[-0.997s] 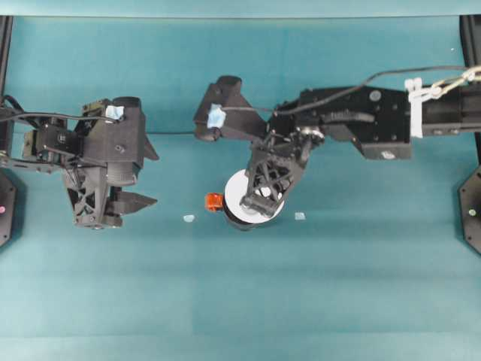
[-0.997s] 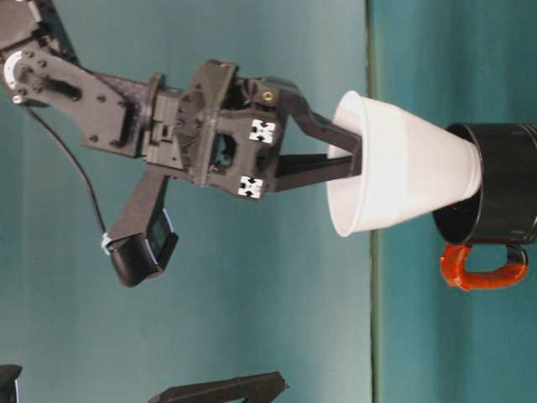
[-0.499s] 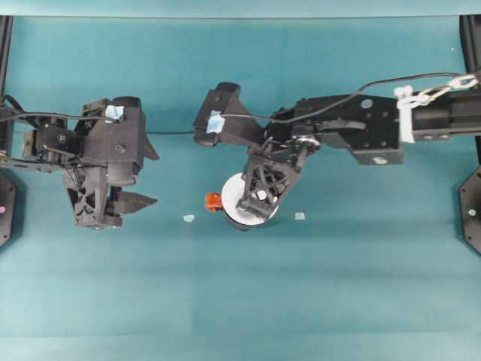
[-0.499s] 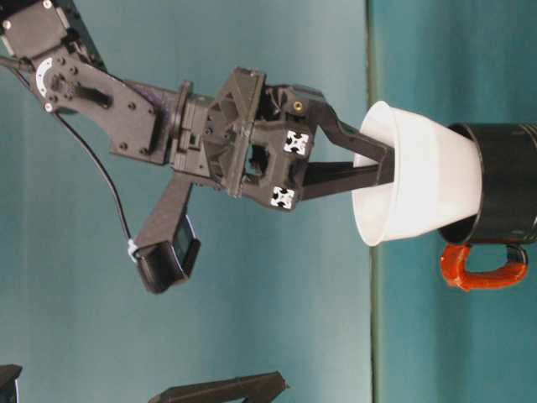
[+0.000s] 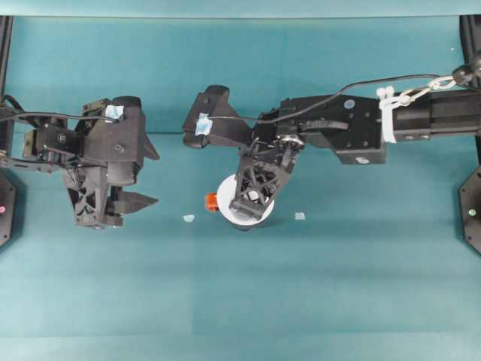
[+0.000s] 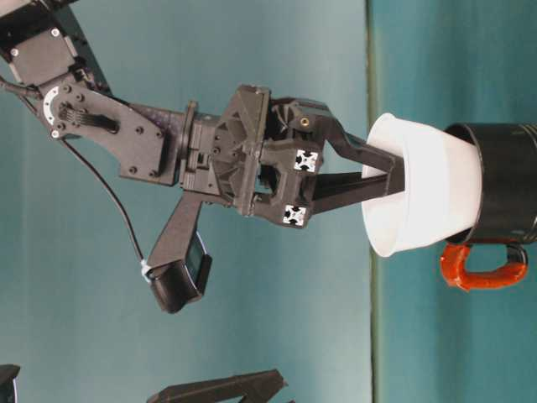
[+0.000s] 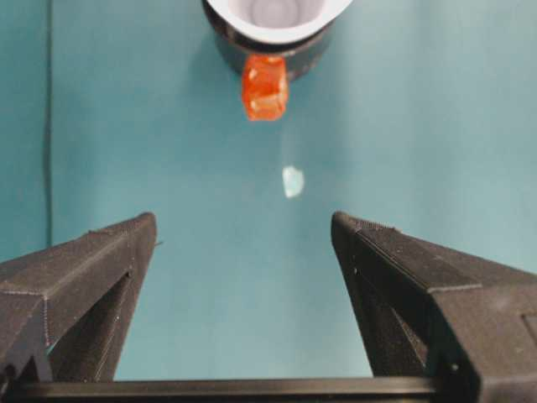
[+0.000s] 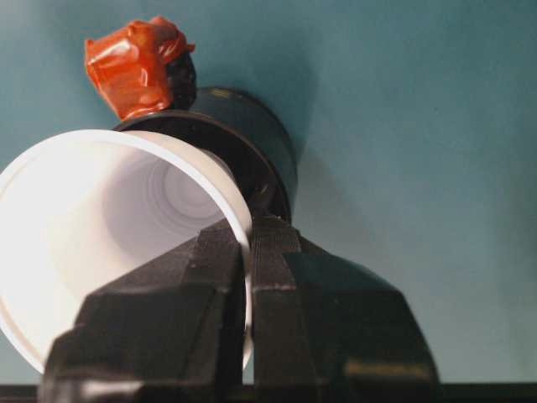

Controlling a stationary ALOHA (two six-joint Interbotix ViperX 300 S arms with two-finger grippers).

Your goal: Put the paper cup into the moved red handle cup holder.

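Observation:
The white paper cup (image 6: 428,197) sits tilted, its narrow base inside the glossy black red handle cup holder (image 6: 508,193) and its wide rim still above it. My right gripper (image 6: 401,172) is shut on the cup's rim wall, one finger inside and one outside, as the right wrist view shows around the cup (image 8: 109,243) and holder (image 8: 260,143). From overhead, that gripper (image 5: 252,201) covers most of the cup (image 5: 227,194); the red handle (image 5: 212,201) points left. My left gripper (image 5: 124,212) rests open to the left, apart from both, facing the holder (image 7: 306,54).
Two small pale scraps lie on the teal table, one left of the holder (image 5: 189,218) and one to its right (image 5: 300,216). Black frame posts stand at the table's far left (image 5: 6,195) and far right (image 5: 472,203) edges.
My right gripper has come down and shifted slightly left, pushing the paper cup deeper into the holder. The left arm has stayed still.

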